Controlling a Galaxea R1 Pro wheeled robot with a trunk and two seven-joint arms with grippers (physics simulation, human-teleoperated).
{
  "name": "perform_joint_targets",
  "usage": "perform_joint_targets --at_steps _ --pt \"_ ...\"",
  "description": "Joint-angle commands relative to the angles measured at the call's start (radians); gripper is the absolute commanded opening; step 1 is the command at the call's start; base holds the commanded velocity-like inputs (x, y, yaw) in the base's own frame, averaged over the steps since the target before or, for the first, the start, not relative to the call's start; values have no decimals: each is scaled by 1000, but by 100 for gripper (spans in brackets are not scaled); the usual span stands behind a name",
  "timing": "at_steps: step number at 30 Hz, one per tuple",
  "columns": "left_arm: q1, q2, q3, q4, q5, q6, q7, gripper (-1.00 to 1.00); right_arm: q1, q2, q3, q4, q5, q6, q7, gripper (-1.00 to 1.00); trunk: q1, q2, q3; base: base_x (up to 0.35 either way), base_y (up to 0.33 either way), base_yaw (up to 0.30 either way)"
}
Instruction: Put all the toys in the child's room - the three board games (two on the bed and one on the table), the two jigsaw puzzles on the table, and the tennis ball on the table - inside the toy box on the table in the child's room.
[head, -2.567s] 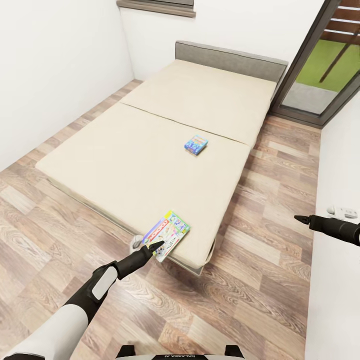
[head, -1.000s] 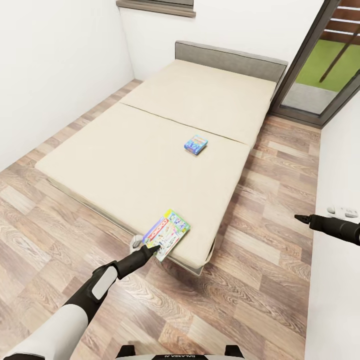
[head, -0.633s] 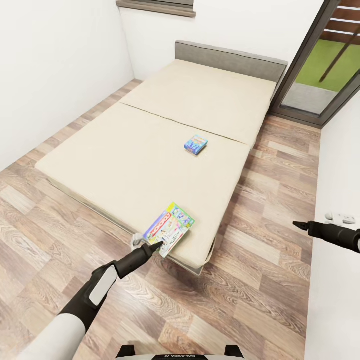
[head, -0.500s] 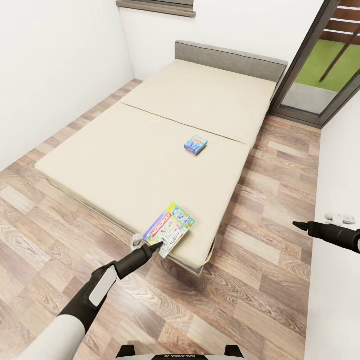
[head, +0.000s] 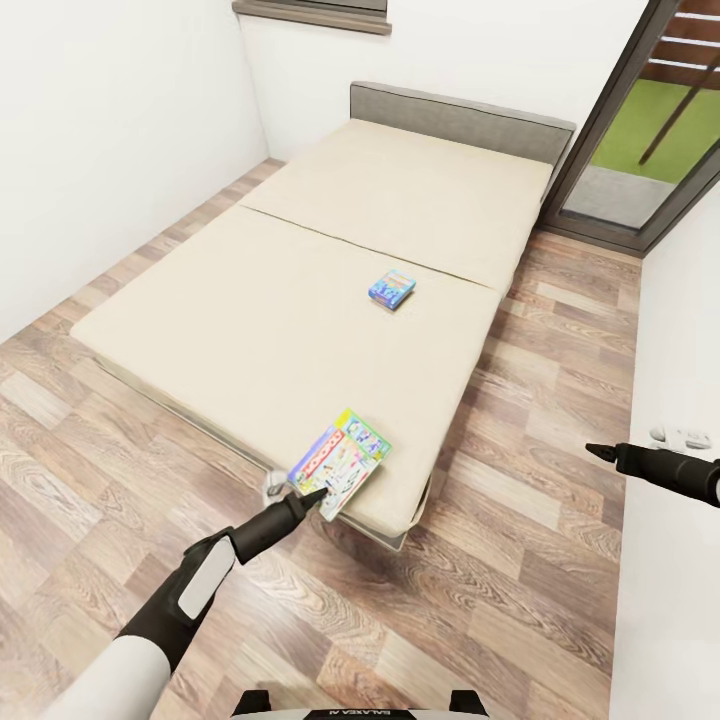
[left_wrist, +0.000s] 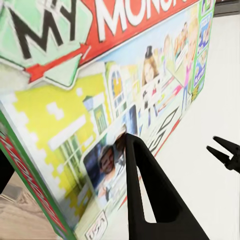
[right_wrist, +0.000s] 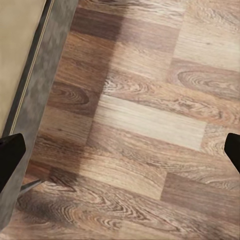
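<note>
Two board games lie on the bed (head: 250, 300). The small blue one (head: 392, 287) rests near the mattress's middle seam. The green, red and white one (head: 340, 460) sits at the near corner, overhanging the edge and slightly tilted. My left gripper (head: 312, 494) is shut on this box's near end; in the left wrist view one black finger (left_wrist: 150, 190) presses on the printed lid (left_wrist: 75, 90). My right gripper (head: 598, 452) hangs over the floor at the right, open, with nothing between its fingertips (right_wrist: 9, 152).
Wood floor (head: 520, 560) surrounds the bed. A white wall runs along the left, and a white surface (head: 670, 600) with a small white object (head: 685, 437) fills the right edge. A dark-framed glass door (head: 640, 130) stands at the back right, beside the grey headboard (head: 460, 115).
The near board game has shifted slightly up and right in my left gripper's hold and tilted. My left arm drew back a little; the right gripper dropped slightly.
</note>
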Motion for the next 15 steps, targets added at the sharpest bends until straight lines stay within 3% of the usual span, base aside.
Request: perform_joint_targets --at_steps 1,5,9,14,15 --pt "4 -1 -3 -3 13 9 0 -100 0 0 -2 -1 7 4 9 100 0 0 0 0 0 0" --pt "40 -6 -5 -58 17 25 1 -100 6 0 -2 -20 6 5 25 100 0 0 0 0 0 0" --pt "124 -3 -2 -201 13 86 39 -100 25 3 -1 -48 6 7 62 100 0 0 0 0 0 0" --pt "254 1 22 -442 21 157 200 -100 43 13 4 -89 5 52 86 100 0 0 1 0 0 -41" --pt "288 -2 34 -520 29 183 266 -100 47 17 6 -105 6 89 91 100 0 0 2 0 0 -122"
